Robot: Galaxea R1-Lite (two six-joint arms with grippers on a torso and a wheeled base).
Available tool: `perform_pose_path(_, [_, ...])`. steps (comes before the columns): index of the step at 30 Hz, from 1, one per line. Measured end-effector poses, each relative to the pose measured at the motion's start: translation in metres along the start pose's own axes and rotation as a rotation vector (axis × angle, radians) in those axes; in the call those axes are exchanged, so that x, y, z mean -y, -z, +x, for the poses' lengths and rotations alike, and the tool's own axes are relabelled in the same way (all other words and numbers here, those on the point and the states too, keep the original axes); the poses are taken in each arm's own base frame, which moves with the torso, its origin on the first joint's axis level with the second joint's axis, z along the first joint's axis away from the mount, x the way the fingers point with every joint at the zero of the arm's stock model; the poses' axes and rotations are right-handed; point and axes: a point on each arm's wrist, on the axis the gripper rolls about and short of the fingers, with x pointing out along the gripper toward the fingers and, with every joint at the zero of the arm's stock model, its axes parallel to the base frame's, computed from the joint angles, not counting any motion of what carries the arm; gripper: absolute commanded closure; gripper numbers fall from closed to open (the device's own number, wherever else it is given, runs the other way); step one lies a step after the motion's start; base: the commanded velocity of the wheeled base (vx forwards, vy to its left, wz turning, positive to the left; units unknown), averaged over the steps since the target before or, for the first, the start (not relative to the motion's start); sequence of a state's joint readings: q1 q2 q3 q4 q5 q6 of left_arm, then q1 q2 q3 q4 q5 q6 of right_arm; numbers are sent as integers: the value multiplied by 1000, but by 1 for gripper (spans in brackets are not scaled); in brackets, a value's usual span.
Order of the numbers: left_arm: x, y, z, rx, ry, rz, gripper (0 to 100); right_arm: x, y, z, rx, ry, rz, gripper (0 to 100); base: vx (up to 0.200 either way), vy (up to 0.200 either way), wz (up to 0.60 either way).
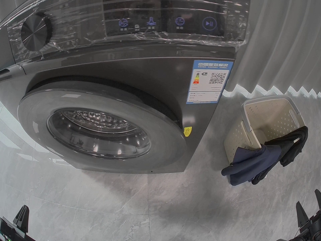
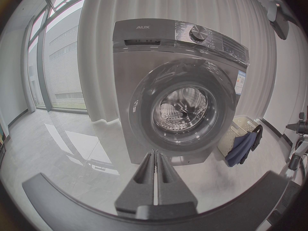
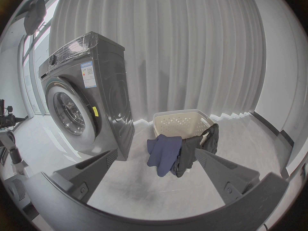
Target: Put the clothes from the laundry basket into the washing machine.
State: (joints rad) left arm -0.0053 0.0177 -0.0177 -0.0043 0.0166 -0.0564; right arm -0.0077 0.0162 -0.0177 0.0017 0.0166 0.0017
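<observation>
Near the right edge of the head view, a cream laundry basket [image 1: 271,117] stands on the grey floor [image 1: 150,201], just beside the washing machine [image 1: 140,74]. Two clothes hang over its near rim, half in and half out: a blue cloth [image 1: 250,164] and a black cloth [image 1: 291,144]. They touch each other. Hanging out like this, they look easy to grab from the edge.

The round door [image 1: 100,131] sits in the left middle of that view and looks shut. I think it must be opened before any clothes can go in.

The left gripper [image 2: 155,159] has its fingers pressed together and holds nothing. It points at the door, maybe because the door comes first. The right gripper [image 3: 156,151] has its fingers spread wide and empty. It faces the basket, ready for a cloth.

Both grippers are cut off at the bottom corners of the head view. The clothes hide part of the basket's inside, so I cannot tell if more lie there. The drum behind the glass is easy to make out.
</observation>
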Motion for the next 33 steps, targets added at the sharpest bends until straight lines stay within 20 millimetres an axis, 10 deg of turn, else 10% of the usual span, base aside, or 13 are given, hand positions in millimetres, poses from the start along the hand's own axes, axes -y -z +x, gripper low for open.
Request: perform_pose_path(33, [0,0,0,0,-1,0,100,0,0,0,0,0,0,0,0,42,36])
